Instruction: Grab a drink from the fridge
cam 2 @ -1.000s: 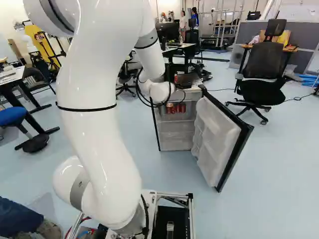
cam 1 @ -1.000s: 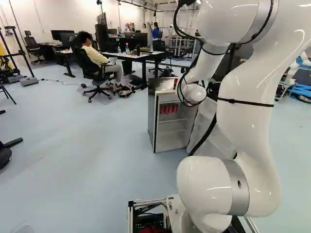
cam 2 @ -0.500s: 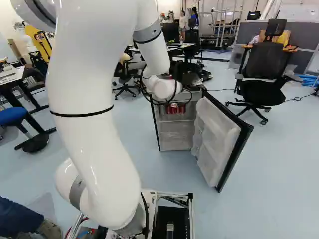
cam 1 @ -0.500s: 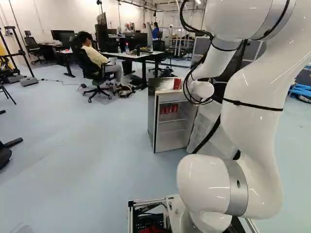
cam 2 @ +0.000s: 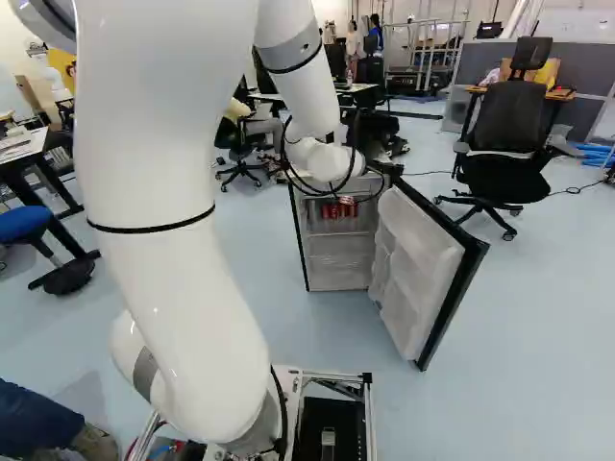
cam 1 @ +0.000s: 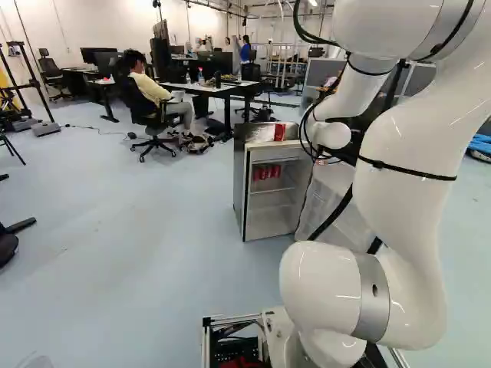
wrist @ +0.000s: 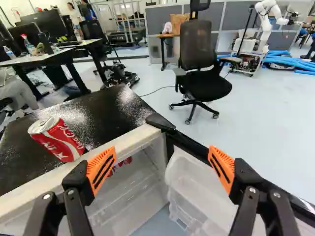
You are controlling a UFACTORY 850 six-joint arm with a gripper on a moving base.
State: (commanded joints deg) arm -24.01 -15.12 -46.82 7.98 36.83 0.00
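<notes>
Red drink can, upright on fridge top; gripper, fingers spread wide.
One red-and-white Coca-Cola can point(wrist: 58, 140) is seen standing on the black top of the fridge point(cam 1: 239, 180), near its pale front edge, beside one finger of the gripper point(wrist: 161, 166) and apart from it. The two fingers, each fitted with an orange pad point(wrist: 101, 169), are set wide apart; the fridge's front corner and part of the open door point(cam 2: 415, 264) are framed between them. Further red cans point(cam 1: 266, 172) are kept inside the fridge, in a row on the upper shelf point(cam 1: 272, 189). The door, lined with clear bins, is swung out at the right of the fridge in the right base view. Beyond it, one black office chair point(wrist: 198, 46) is placed on the pale floor point(wrist: 266, 118), with another robot point(wrist: 266, 22) seen farther back.
</notes>
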